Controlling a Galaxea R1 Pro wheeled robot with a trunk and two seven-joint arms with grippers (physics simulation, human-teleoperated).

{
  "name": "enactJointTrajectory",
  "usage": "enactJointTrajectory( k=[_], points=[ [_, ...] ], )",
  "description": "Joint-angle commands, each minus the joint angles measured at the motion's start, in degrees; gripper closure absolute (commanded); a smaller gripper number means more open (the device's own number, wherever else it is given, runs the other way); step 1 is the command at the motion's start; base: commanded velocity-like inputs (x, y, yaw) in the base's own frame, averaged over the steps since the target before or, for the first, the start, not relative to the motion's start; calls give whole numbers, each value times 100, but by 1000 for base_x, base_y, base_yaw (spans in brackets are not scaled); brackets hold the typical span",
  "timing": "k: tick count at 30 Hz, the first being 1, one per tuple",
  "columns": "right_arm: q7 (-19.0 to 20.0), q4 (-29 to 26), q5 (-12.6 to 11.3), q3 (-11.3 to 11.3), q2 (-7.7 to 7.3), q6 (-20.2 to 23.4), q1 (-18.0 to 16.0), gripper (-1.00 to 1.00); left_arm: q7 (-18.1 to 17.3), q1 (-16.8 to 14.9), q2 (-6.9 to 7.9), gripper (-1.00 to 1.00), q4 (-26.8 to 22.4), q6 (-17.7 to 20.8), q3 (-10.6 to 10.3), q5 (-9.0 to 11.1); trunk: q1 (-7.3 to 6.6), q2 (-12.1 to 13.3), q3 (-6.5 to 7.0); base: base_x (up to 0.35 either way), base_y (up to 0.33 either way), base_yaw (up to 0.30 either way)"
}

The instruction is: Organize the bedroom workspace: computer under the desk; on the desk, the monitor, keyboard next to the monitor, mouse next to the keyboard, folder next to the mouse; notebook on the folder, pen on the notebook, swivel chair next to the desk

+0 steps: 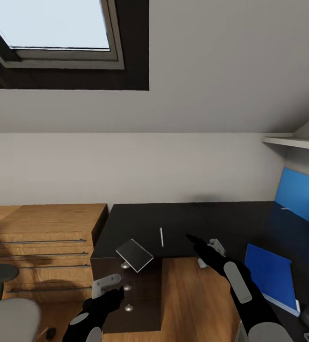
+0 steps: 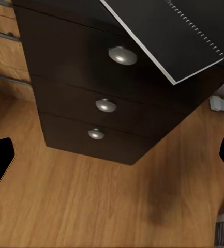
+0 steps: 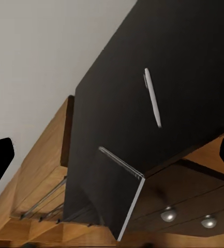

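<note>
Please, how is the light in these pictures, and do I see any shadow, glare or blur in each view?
Head view: even, soft light, bright skylight washed out to pale blue-white, faint dark smudge on the wall above the desk. Left wrist view: sharp, small highlights on the silver knobs, a soft dark shadow patch on the wood floor. Right wrist view: no glare, the pen edges slightly soft.

notebook [image 1: 134, 254] overhanging desk [image 1: 183, 223] edge | pen [image 1: 161, 237] behind | folder [image 1: 271, 275] right
</note>
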Motion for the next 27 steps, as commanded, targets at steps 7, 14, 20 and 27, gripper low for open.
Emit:
enactJointTrajectory(
  k=[7,14,20,27],
  points=[
    [55,-4,-33,-45,-6,32,-3,-100,56,-3,0,-100,-7,4,-6,59,1,-4,-6,0,0,94],
    [64,-9,-30,-48,-25,35,-1,-100,56,-3,0,-100,-7,6,-6,59,1,-4,-6,0,0,13],
    [68,-7,-37,-51,-31,35,-2,-100,56,-3,0,-100,-7,1,-6,59,1,-4,-6,-1,1,1],
    [69,-4,-43,-55,-26,35,0,-100,56,-3,0,-100,-7,-1,-6,54,1,-4,-6,-100,125,0]
  ],
)
